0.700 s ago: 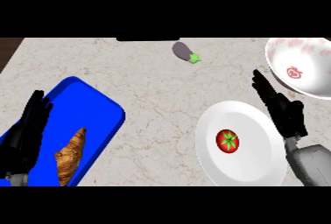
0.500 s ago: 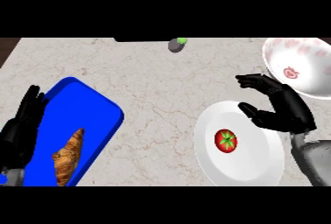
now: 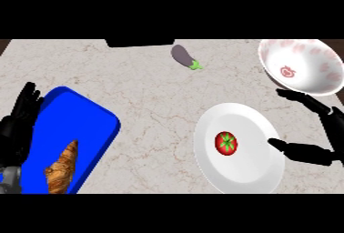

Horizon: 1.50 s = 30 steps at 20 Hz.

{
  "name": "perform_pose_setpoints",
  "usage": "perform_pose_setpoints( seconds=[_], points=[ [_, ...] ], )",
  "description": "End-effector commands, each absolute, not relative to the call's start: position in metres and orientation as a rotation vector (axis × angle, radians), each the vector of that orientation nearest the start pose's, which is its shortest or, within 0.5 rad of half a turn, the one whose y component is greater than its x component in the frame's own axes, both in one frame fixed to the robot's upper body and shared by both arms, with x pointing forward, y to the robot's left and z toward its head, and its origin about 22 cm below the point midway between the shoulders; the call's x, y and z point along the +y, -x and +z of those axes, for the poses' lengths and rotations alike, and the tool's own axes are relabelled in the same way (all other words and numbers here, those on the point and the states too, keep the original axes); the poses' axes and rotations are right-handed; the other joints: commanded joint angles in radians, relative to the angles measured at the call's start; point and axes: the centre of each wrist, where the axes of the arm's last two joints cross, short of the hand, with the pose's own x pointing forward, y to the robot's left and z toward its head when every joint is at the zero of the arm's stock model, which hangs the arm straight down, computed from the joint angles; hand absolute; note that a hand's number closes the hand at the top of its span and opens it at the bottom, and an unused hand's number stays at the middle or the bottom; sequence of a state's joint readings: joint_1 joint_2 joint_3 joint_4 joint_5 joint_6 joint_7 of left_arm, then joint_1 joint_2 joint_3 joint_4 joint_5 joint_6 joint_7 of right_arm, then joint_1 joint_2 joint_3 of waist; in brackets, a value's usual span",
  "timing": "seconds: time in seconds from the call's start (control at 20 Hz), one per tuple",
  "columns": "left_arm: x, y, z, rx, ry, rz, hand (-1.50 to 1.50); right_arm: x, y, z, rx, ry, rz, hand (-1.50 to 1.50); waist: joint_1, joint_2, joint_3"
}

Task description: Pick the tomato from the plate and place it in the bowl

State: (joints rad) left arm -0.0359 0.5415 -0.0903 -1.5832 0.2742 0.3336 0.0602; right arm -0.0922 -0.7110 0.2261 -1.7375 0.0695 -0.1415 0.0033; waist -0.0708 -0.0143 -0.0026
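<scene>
A pale, marbled stone desk (image 3: 148, 100) fills the view and carries everything else. The largest thing on it is a bright blue rectangular tray with rounded corners (image 3: 80, 118), lying at the left and tilted so that its long side runs toward the lower left. Next in size is a round white plate (image 3: 249, 177) at the lower right, and beyond it, at the upper right corner, stands a white bowl with red markings inside (image 3: 316, 59); plate and bowl are near each other but apart.

The right robot hand (image 3: 316, 152), black, comes in from the right edge. It is released, its fingers spread: the thumb (image 3: 289, 148) lies over the plate's right rim, while straight fingers reach up toward the bowl's lower edge. It holds nothing. The left robot hand (image 3: 17, 132), also black, rests at the left edge just beside the tray, fingers straight and pointing up, open and empty.

A golden-brown croissant (image 3: 62, 168) lies in the lower end of the blue tray. A small purple eggplant with a green stem (image 3: 184, 56) lies by itself near the desk's far edge, well apart from the rest.

The smallest thing is the red tomato with a green calyx (image 3: 226, 143), sitting on the plate a little left of its middle, near the right thumb but seemingly not touching it, though the gap is hard to judge.
</scene>
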Motion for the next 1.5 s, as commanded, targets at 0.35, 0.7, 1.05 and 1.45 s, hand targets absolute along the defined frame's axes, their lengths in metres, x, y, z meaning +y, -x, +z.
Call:
perform_pose_setpoints(
  seconds=[0.35,0.7,1.05,1.45],
  points=[
    [0.304,-0.263,0.06,-1.569,-0.352,-0.065,0.0,-0.322,-0.153,0.143,-1.668,0.625,0.778,-1.5,0.047,0.009,0.002],
    [0.312,-0.281,0.072,-1.576,-0.321,-0.075,0.0,-0.28,-0.196,0.197,-1.623,0.67,0.797,-1.5,0.082,0.016,0.001],
    [0.302,-0.287,0.063,-1.584,-0.327,-0.091,0.0,-0.275,-0.23,0.216,-1.317,0.688,1.122,-1.5,0.104,0.024,0.0],
    [0.304,-0.272,0.059,-1.576,-0.316,-0.085,0.0,-0.235,-0.262,0.203,-1.099,0.565,1.292,-1.5,0.093,0.015,0.002]
  ],
)
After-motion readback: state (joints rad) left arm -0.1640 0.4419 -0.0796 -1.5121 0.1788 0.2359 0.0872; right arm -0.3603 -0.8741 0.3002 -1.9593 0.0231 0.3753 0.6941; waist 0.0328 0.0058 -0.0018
